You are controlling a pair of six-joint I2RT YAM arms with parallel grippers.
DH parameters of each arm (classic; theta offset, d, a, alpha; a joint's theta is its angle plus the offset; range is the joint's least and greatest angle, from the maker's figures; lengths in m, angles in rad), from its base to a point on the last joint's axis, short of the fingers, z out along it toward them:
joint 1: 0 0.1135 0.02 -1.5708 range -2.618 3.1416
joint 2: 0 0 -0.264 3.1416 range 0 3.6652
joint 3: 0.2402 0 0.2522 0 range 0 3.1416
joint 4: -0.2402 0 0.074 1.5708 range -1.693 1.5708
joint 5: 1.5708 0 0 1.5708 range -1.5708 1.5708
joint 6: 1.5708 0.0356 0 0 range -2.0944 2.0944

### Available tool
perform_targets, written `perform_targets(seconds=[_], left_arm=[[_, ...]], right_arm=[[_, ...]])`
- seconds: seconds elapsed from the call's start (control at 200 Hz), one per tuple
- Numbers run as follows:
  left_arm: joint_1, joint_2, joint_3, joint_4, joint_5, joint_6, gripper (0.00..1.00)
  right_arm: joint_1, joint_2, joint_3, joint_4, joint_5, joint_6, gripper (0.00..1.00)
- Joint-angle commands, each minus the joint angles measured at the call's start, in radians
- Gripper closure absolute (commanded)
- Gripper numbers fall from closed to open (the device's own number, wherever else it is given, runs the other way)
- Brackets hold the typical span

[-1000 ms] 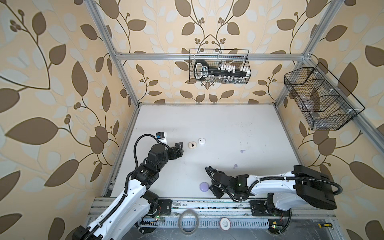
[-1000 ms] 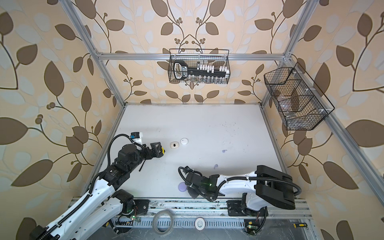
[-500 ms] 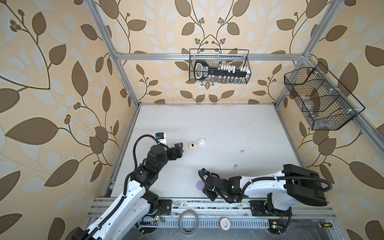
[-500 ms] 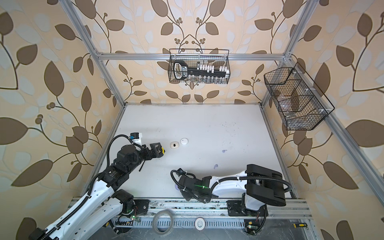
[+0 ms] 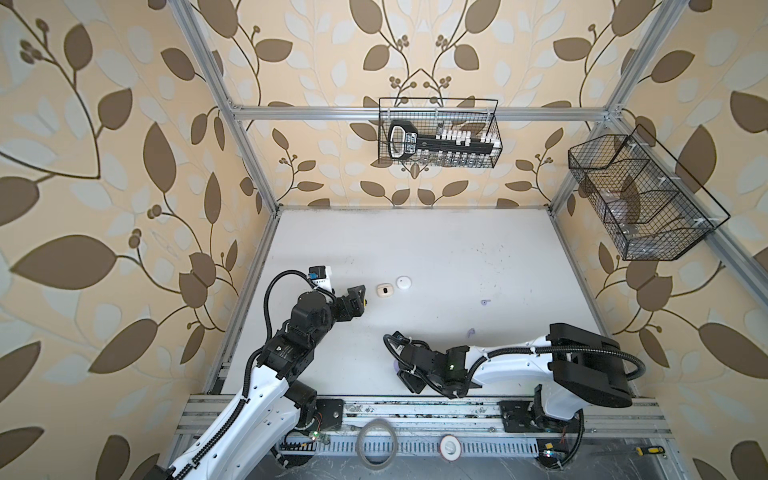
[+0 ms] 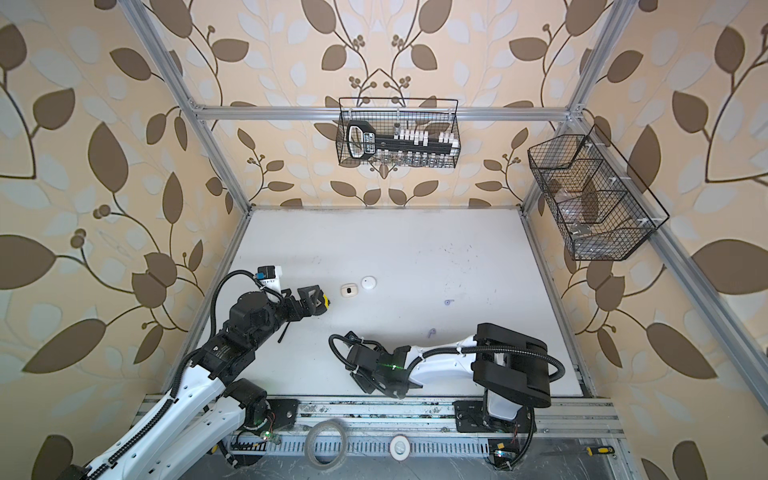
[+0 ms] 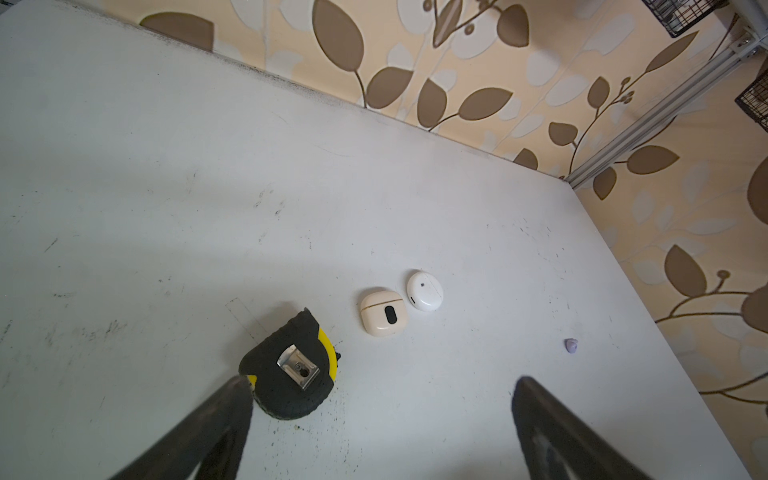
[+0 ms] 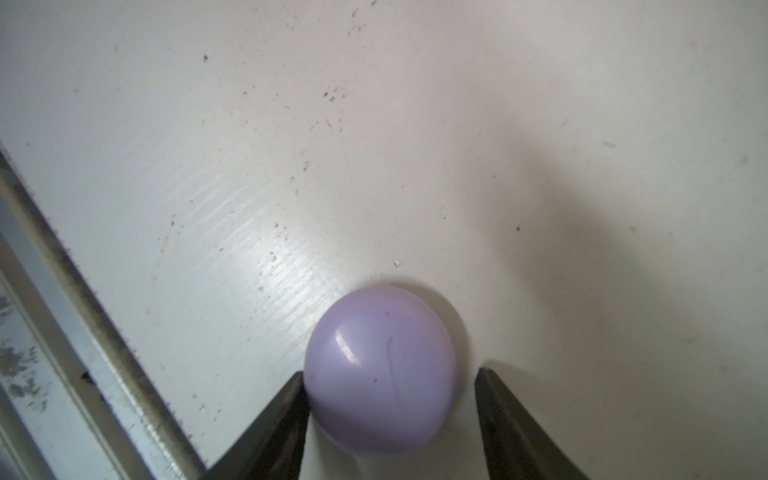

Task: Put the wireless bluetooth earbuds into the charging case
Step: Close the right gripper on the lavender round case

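Observation:
A closed lavender charging case (image 8: 380, 370) lies near the table's front edge; a sliver of this lavender case (image 5: 395, 365) shows in a top view. My right gripper (image 8: 390, 376) is open and straddles it, one finger touching its side, the other apart. Two lavender earbuds (image 5: 485, 302) (image 5: 470, 332) lie on the table beyond the right arm, seen in both top views (image 6: 448, 302) (image 6: 432, 332). My left gripper (image 7: 382, 390) hangs wide open and empty over the table's left side.
A cream case (image 7: 383, 311) and a round white case (image 7: 424, 291) lie closed, side by side. A black and yellow tape measure (image 7: 291, 374) sits by one left finger. Wire baskets hang on the back wall (image 5: 438, 133) and right wall (image 5: 640, 199). The table's front rail (image 8: 83, 332) is close to the right gripper.
My right arm has slid left along the front edge to the lavender case, and its jaws have widened around it. The left arm has not moved.

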Motion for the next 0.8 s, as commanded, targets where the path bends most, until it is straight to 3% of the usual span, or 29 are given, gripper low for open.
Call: perform_targets(seconds=[0.0, 0.15, 0.44, 0.565, 0.795], left_arm=[[0.008, -0.008, 0.015, 0.004, -0.006, -0.005, 0.01], [0.008, -0.001, 0.017, 0.007, -0.005, -0.005, 0.01], [0.008, 0.015, 0.022, 0.014, 0.01, -0.004, 0.01], [0.008, 0.014, 0.019, 0.017, 0.002, 0.001, 0.01], [0.008, 0.027, 0.024, 0.025, 0.012, 0.001, 0.01]], right_arm=[[-0.008, 0.035, -0.001, -0.08, 0.0, -0.036, 0.36], [0.001, 0.042, -0.005, -0.063, -0.018, -0.043, 0.38], [-0.024, 0.073, -0.001, -0.065, -0.031, -0.071, 0.32], [-0.028, 0.075, -0.004, -0.068, -0.043, -0.078, 0.37], [-0.011, 0.086, -0.001, -0.064, -0.058, -0.078, 0.55]])
